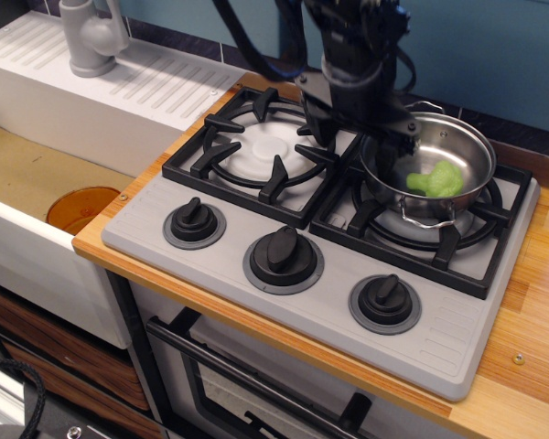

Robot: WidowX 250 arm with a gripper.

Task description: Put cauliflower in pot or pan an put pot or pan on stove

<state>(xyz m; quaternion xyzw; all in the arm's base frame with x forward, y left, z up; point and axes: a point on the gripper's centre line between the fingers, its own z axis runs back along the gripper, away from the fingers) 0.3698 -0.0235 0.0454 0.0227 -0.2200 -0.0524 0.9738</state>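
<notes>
Nearest the viewer, three black knobs [283,252] are sitting in a row along the front of the grey stove [439,343], well in front of the claw [357,137]. Just left of the claw, the left burner grate [256,151] is lying bare over its white disc. Off to the far left, a white sink [37,219] with an orange drain and a grey faucet [90,37] is standing apart from everything. Directly right of the claw, the steel pot [427,169] is resting on the right burner grate, and the green cauliflower [436,180] is lying inside it. The claw is hanging at the pot's left rim with its fingers spread apart, one dark finger [387,146] dipping at the rim; it is gripping nothing. Whether it is touching the rim is hard to tell. The arm above is running out of the top edge.
</notes>
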